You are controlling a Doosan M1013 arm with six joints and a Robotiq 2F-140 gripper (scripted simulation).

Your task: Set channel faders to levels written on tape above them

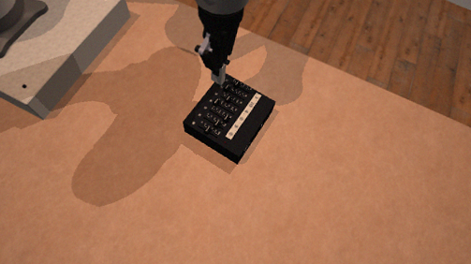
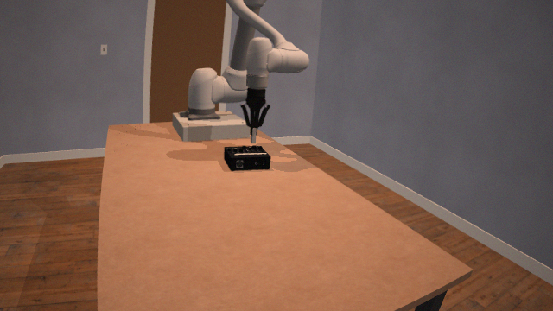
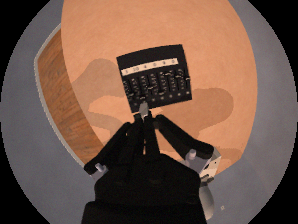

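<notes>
While pressed together, fingers [image 1: 220, 80] grip nothing | tips over lighting desk [image 1: 245, 131] corner

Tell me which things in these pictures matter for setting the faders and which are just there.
Part of the job:
- lighting desk
- its faders
- tape strip with the levels
- claw, shut and empty, above the desk's end fader
- table under the desk

Just there:
- arm's base block
- door
- wall switch
</notes>
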